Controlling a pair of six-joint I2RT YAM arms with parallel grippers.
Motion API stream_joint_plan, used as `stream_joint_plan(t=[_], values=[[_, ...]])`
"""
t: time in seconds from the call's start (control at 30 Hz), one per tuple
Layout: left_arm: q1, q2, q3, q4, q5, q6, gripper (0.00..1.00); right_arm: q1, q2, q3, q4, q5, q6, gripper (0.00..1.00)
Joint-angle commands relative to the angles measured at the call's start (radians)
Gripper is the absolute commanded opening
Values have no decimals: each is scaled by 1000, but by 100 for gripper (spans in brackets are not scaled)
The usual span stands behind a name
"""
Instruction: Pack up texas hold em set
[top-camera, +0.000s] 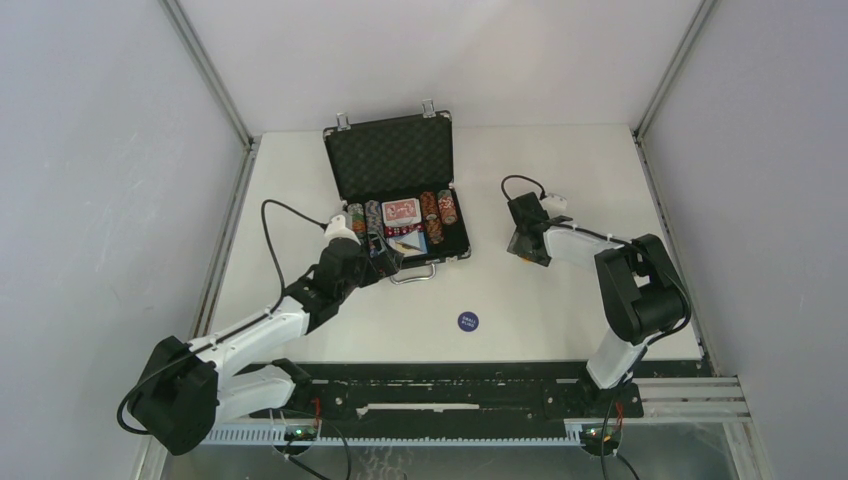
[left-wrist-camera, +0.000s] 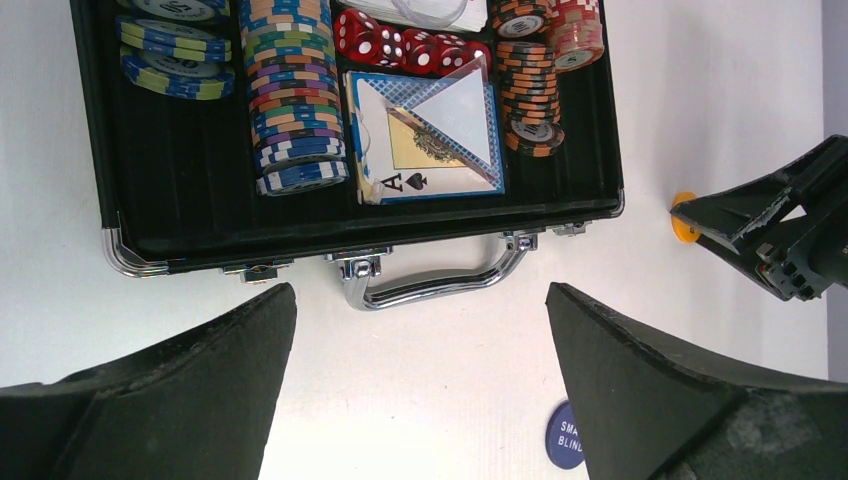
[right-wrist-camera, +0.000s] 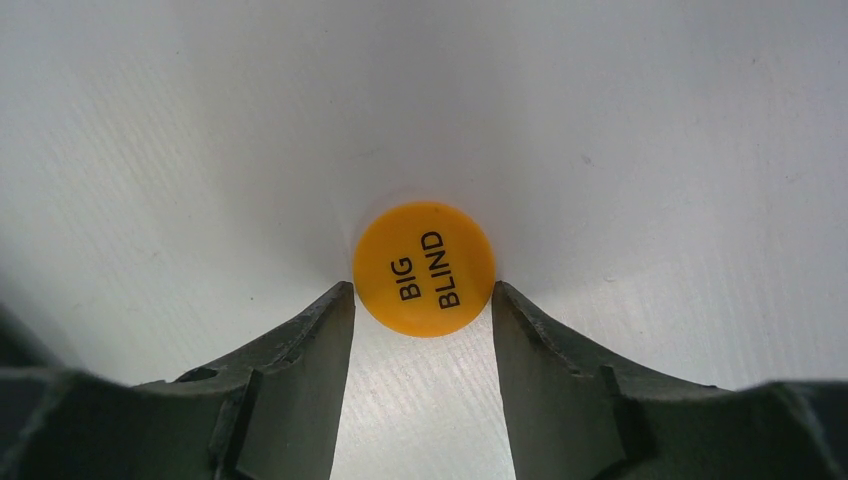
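The black briefcase (top-camera: 392, 152) lies open with its lid up. In the left wrist view its tray (left-wrist-camera: 180, 190) holds striped chips (left-wrist-camera: 293, 100), red dice (left-wrist-camera: 400, 45) and a blue card deck (left-wrist-camera: 430, 140), with the silver handle (left-wrist-camera: 440, 285) in front. My left gripper (top-camera: 385, 255) is open and empty above the table just before the handle (left-wrist-camera: 420, 290). My right gripper (top-camera: 527, 252) is open, its tips (right-wrist-camera: 420, 288) on either side of the orange BIG BLIND disc (right-wrist-camera: 424, 268), which lies flat on the table. A blue SMALL BLIND disc (top-camera: 468, 321) lies near the front.
The blue disc also shows beside my left gripper's right finger (left-wrist-camera: 563, 437). My right gripper's black fingers (left-wrist-camera: 770, 225) and the orange disc (left-wrist-camera: 684, 217) show to the right of the case. White walls close in the table at the back and sides.
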Motion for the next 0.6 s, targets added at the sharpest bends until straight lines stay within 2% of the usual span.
stream_joint_plan(t=[0.0, 0.43, 0.5, 0.57], values=[[-4, -19, 19, 38, 9, 10, 100, 17, -8, 25, -17, -5, -3, 60], [-4, -20, 18, 38, 9, 10, 100, 67, -31, 48, -31, 46, -14, 55], [-4, -20, 20, 38, 11, 10, 100, 67, -29, 52, -35, 54, -11, 62], [-4, -19, 18, 38, 11, 10, 100, 60, -24, 55, -33, 50, -11, 75]])
